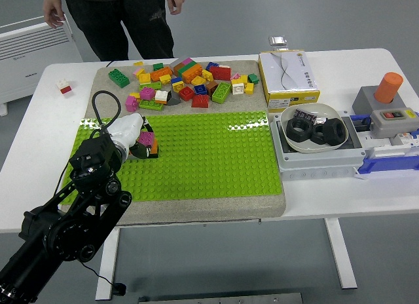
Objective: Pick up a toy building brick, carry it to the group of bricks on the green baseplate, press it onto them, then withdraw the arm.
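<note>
The green baseplate [209, 156] lies on a grey mat. A small group of bricks stands at its left end, a magenta brick [147, 139] sitting on an orange brick [153, 147]. My left hand [143, 140], white with dark fingers, reaches in from the lower left. Its fingers curl around the magenta brick, one above it and one below. The hand rests low on the plate. The right arm is out of view.
A pile of loose bricks [186, 81] lies behind the baseplate. A yellow box [288, 71], a bowl with black nuts [314, 127] and an orange button box [389, 101] stand to the right. A small red and white brick [64, 88] lies far left. A person [111, 16] stands behind the table.
</note>
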Robot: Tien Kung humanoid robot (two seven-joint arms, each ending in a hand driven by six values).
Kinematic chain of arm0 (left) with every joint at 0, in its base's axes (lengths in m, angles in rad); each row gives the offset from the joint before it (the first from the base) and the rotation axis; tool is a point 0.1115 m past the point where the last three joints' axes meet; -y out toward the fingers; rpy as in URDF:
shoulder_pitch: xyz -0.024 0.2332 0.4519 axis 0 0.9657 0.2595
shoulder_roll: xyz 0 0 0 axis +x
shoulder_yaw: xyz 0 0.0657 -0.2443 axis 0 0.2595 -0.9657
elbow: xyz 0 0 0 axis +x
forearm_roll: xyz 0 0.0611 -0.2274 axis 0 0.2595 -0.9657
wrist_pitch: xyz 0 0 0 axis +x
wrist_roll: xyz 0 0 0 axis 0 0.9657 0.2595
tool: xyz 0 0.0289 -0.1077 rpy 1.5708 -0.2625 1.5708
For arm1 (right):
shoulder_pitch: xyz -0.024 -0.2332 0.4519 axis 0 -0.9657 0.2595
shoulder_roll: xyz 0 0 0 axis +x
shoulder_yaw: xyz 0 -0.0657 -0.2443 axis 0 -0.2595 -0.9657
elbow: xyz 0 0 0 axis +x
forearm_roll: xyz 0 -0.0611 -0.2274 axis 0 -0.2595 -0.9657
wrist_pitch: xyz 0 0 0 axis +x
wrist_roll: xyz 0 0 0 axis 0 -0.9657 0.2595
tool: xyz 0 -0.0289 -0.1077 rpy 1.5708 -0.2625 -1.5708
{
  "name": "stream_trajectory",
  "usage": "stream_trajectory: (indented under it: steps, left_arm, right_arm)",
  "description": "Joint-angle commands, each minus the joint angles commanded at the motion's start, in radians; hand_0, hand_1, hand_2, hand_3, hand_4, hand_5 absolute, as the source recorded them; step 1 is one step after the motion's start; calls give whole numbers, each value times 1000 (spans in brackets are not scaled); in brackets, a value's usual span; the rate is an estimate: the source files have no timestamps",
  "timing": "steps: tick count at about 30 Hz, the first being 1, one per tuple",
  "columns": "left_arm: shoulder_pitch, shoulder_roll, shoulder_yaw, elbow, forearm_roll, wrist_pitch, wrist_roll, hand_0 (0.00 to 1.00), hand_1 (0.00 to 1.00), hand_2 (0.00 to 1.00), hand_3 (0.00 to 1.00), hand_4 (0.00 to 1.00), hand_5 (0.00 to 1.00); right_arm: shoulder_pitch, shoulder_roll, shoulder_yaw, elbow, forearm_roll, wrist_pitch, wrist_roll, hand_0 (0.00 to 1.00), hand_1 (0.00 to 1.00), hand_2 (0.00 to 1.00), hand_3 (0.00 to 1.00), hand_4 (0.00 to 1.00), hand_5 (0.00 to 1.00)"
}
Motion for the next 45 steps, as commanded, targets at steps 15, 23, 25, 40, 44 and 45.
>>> stream_trajectory:
  steps: [15,23,25,40,44,45]
  left_arm:
    - [-1,-6,5,4,-11,14,1,912,871,766,244,464,31]
    - [-1,-7,-2,10,-15,22,-3,913,869,763,244,463,32]
    - [-2,-7,-4,10,-17,24,-4,913,877,763,261,486,20]
    - [-2,-6,-7,6,-28,16,-1,907,888,764,276,524,31]
    - [-1,-6,-7,6,-32,18,1,905,891,767,303,572,29]
    - [-1,-6,-7,6,-33,19,1,905,891,767,303,572,29]
  right_arm:
    - [0,-1,0,3,0,1,-2,673,632,679,699,712,966]
    - [1,-2,0,4,0,1,-4,673,632,678,699,710,967]
    - [2,-2,0,4,0,1,-4,673,632,678,699,710,967]
    - [0,-3,0,7,0,2,-7,672,632,678,699,709,967]
    - [-2,-3,0,7,0,2,-8,672,632,678,699,709,967]
    - [-2,-2,0,7,0,2,-8,672,632,678,699,709,967]
